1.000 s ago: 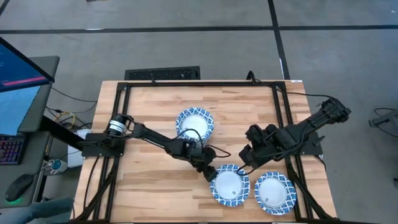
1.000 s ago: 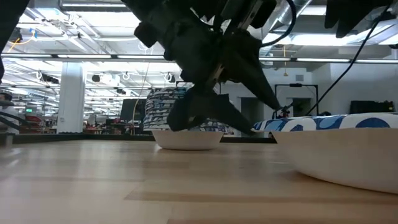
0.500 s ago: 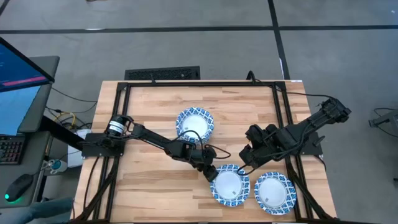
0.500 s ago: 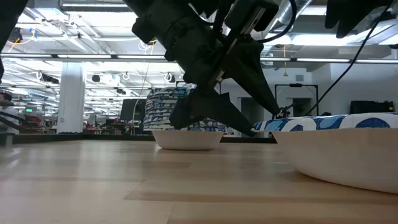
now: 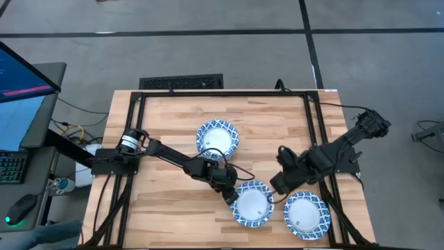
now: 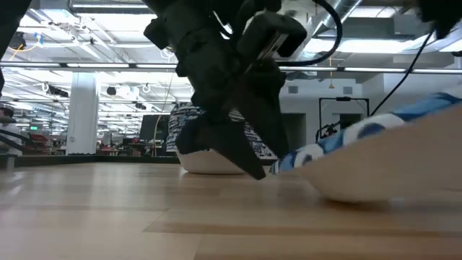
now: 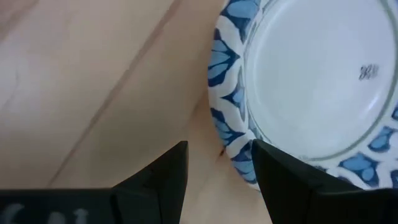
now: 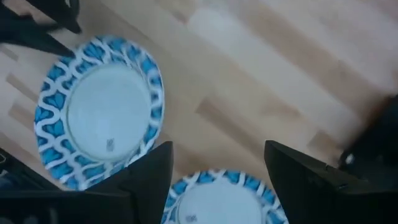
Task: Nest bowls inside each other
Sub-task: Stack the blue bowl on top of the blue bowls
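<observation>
Nesting looks well along: three bowls show on the tabletop, a stack (image 5: 217, 138) at centre, one (image 5: 252, 203) by the near edge and one (image 5: 305, 214) at the near right corner. Left gripper (image 5: 234, 196) has its jaws part open astride the middle bowl's rim (tilted in the low view); right gripper (image 5: 276, 184) hovers wide open, empty, between the two near bowls. Pale wood planks in a black frame; grey floor, monitor (image 5: 21, 83) left.

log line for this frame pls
left gripper: open at middle bowl rim, bowl tilted | right gripper: open, beside it | stack, right bowl: untouched
</observation>
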